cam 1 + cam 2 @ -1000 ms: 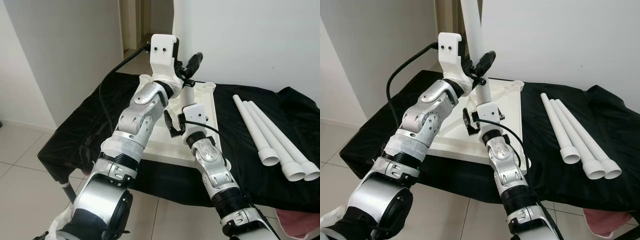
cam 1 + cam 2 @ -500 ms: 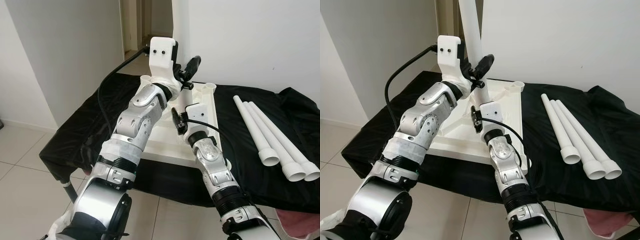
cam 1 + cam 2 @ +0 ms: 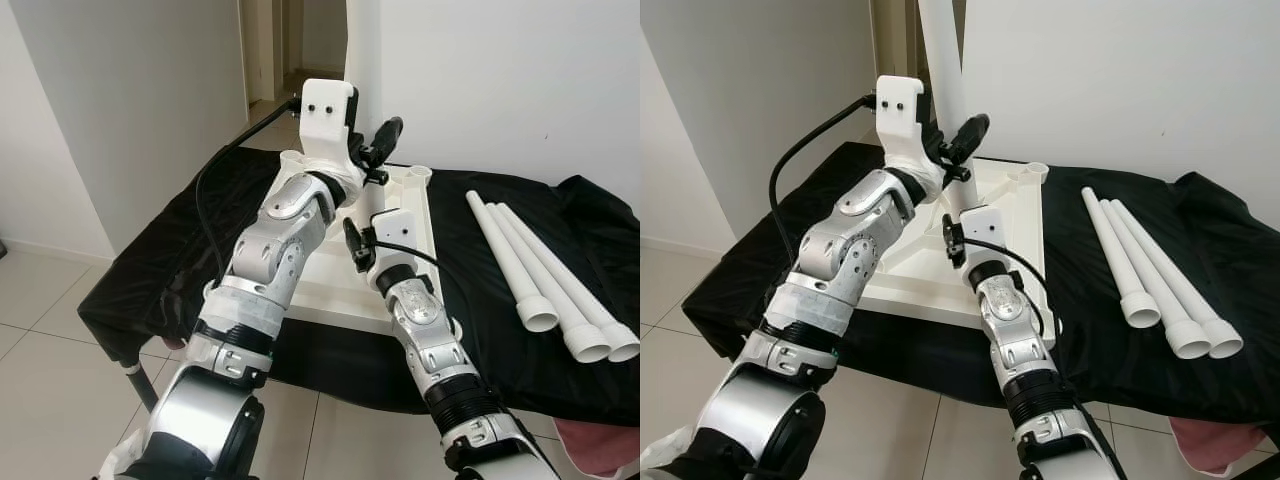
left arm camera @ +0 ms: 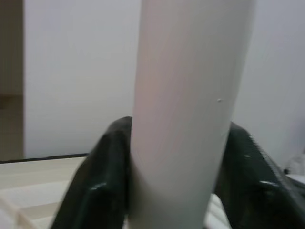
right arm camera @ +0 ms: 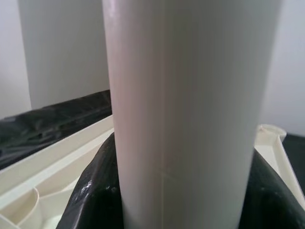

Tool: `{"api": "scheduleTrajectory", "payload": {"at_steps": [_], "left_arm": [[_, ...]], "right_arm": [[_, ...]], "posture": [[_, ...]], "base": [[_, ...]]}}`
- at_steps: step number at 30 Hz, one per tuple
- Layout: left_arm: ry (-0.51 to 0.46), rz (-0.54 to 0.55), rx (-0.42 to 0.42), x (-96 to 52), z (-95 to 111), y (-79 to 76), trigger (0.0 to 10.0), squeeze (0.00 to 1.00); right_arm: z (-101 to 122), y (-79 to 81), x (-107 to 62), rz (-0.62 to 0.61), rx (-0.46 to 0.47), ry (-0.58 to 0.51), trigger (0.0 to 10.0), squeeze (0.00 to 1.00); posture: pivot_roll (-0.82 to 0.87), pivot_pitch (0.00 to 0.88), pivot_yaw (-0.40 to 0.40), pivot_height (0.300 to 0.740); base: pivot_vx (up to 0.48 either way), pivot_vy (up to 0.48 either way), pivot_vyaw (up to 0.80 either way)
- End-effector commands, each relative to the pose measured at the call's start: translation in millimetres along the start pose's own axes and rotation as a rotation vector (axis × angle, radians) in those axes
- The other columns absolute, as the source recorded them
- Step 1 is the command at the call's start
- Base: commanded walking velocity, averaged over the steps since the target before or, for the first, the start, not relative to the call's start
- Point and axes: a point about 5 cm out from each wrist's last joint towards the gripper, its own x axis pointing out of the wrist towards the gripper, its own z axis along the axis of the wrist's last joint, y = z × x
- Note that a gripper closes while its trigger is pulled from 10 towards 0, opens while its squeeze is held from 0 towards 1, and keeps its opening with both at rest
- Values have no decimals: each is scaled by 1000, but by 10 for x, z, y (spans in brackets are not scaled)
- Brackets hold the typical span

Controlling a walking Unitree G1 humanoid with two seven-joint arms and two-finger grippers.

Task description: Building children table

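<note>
A white children's tabletop lies upside down on a black cloth. One white table leg is held upright over the tabletop. My left gripper is shut on that leg higher up, and its black fingers hug both sides of the tube. My right gripper is shut on the same leg just below, well above the tabletop, with its fingers around the tube. Three more white legs lie side by side on the cloth to the right.
The cloth covers a low platform whose front edge is near my body. A white wall stands behind it and a doorway opens at the back left. Tiled floor lies at the left, and something pink at the bottom right.
My right gripper has closed around the leg. My left arm has shifted slightly while it keeps hold of the leg.
</note>
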Motion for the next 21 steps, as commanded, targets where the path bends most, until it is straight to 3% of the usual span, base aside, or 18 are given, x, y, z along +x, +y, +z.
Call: {"api": "scheduleTrajectory", "payload": {"at_steps": [1, 6, 7, 21], "left_arm": [[-2, -65, -30, 8, 3, -116, 10000, 1000], [-1, -54, -33, -2, 11, -93, 10000, 1000], [1, -52, -39, -5, 15, -88, 10000, 0], [23, -31, -109, -106, -45, -83, 10000, 0]], "right_arm": [[-61, -24, -23, -29, 24, 32, 10000, 0], [-53, -59, -24, -51, 32, 25, 10000, 0], [-51, -72, -25, -61, 37, 25, 10000, 0], [15, -216, -11, -115, 68, 3, 10000, 0]], "posture": [[36, 50, -1, 740], [38, 53, -1, 740], [38, 55, 0, 740], [51, 101, -7, 740]], "base": [[0, 0, 0], [0, 0, 0], [0, 0, 0], [0, 0, 0]]}}
